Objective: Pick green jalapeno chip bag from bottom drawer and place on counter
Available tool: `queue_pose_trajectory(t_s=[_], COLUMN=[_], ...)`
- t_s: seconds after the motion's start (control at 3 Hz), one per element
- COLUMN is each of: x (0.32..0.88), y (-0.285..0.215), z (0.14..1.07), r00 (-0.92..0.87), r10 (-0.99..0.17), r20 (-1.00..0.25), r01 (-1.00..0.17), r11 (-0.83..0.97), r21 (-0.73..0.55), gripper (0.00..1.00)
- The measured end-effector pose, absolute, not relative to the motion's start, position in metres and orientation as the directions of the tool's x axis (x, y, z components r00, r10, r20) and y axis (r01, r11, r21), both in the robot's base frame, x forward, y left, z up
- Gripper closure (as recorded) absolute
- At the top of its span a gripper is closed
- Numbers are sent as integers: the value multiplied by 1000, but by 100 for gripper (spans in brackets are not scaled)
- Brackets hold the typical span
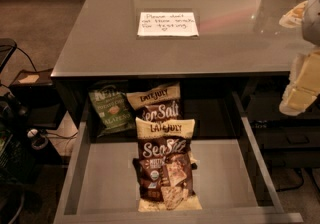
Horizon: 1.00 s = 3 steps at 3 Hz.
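A cream-and-brown Late July bag [165, 168] lies flat near the front of the open grey metal bottom drawer [105, 178], with a second Late July bag [155, 105] behind it. The small, crinkly dark-green jalapeno chip bag [111, 108] leans at the drawer's back left, just beside that second bag. The pale gripper [300, 85] hangs at the right edge, well apart from the bags; it is spread open. A white handwritten note [167, 24] lies on the glossy grey tabletop [100, 43].

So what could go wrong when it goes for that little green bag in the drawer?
The green jalapeno chip bag sits at the back left of the bottom drawer, tucked under the counter edge, so the gripper, now off at the right of the view, might knock that edge reaching in. A cream Late July bag lies right beside it and could get caught or dragged instead.
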<state>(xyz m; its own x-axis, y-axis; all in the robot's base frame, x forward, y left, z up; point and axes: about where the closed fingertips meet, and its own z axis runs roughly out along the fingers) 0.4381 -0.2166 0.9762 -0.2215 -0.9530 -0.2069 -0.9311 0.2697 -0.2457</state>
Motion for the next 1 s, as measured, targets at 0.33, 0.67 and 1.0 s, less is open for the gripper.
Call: queue_pose_trajectory(t_s=[0.33,0.67,1.0], x=[438,434,430], y=[-216,-206,-168], z=[976,961,936], r00=[-221,-214,-192], r10=[-953,-938,-905], r20=[-208,-272,-380], r01=[-931,-932,-937], r11=[270,280,284], r21=[-247,-231,-201], gripper=[0,0,0])
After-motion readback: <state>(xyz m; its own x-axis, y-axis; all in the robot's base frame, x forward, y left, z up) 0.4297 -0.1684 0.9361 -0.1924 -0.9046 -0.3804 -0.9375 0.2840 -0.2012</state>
